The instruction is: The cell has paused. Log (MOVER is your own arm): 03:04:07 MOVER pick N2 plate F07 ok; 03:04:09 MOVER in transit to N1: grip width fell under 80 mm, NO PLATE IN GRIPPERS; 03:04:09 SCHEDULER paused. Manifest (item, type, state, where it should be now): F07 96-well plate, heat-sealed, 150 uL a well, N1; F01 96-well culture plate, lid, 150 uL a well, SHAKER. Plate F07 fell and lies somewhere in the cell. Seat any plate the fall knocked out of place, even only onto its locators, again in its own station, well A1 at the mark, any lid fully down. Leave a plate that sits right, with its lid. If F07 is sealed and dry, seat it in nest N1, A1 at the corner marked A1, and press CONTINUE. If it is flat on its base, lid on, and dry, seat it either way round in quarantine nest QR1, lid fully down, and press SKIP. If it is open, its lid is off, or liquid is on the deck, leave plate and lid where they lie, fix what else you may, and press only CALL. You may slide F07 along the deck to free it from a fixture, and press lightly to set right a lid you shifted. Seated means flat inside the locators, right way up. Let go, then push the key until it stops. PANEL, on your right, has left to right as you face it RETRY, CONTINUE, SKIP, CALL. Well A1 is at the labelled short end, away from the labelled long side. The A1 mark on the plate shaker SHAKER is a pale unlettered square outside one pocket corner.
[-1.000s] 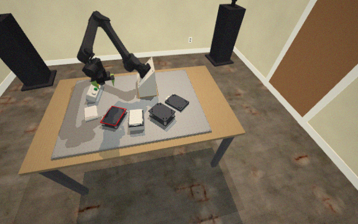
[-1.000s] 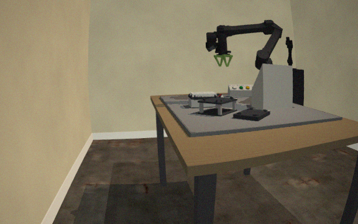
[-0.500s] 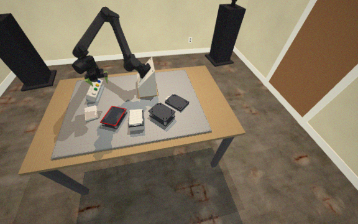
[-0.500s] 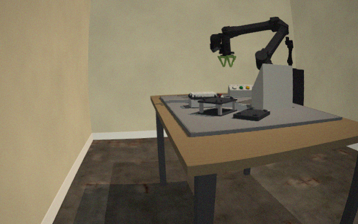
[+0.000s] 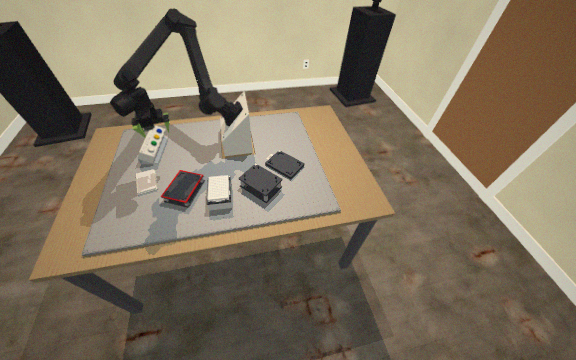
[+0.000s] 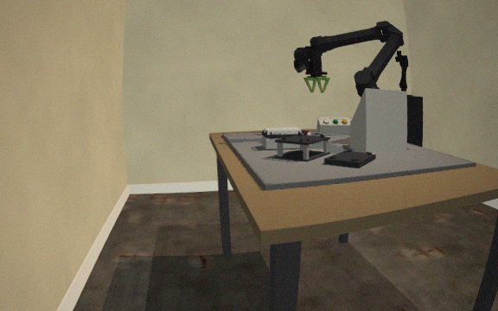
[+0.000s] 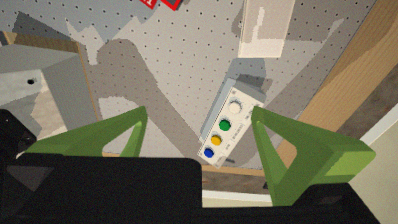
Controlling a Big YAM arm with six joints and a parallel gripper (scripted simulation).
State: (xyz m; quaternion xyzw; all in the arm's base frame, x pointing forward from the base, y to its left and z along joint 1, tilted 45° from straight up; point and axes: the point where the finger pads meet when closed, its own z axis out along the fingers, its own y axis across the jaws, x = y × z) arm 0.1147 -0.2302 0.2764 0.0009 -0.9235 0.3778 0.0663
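The white, grid-topped well plate (image 5: 218, 188) lies flat and level on its pale grey stand, between the red-rimmed dark quarantine nest (image 5: 182, 186) and the black raised nest on posts (image 5: 260, 182) — touching neither. A low black nest (image 5: 284, 164) sits farther back. The pale rectangular button box (image 7: 230, 126) carries four round keys — white, green, yellow, blue.
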